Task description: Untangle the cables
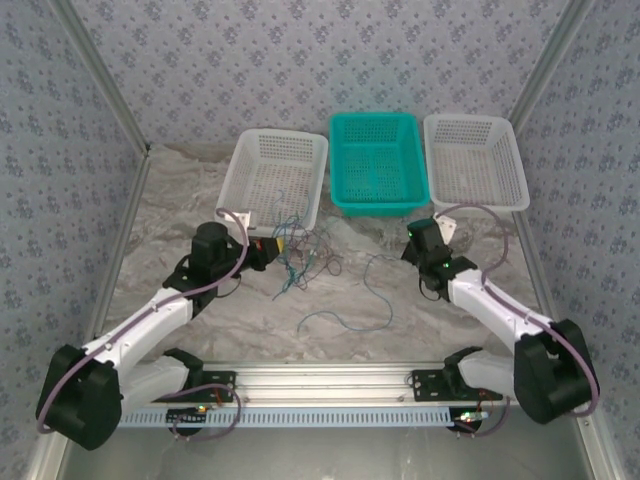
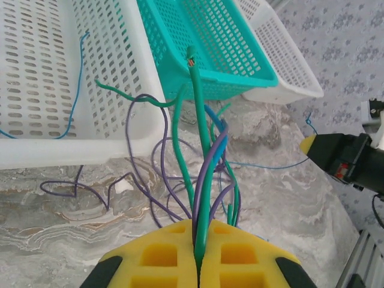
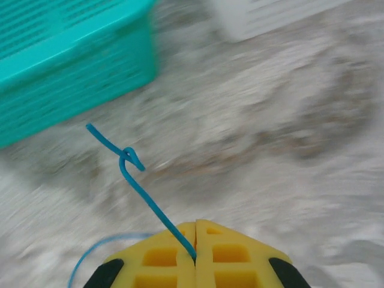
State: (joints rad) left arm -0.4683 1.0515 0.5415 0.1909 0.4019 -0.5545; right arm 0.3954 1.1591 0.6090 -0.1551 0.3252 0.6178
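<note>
**Two grippers, one bunch of wires**

The left gripper is squeezed tight on a bunch of cables. They are green, purple and blue, and they stick up from between its yellow pads. The bunch is just in front of the left white basket, and loose ends spill onto the table. The right gripper is pinched tight on one thin blue wire.

I think the job now is to pull that blue wire out of the bunch. To do it well, the left side should hold firm. The right side should pull slowly, away to the right. If the wire gets stuck, pulling harder may tighten the tangle, or the wire may slip out.

The right wrist view shows a small kink near the blue wire's tip, close to the teal basket. The top view is too far away to show that. The left wrist view shows the blue wire running from the bunch across to the right gripper. The top view shows that the two grippers are well apart.
</note>
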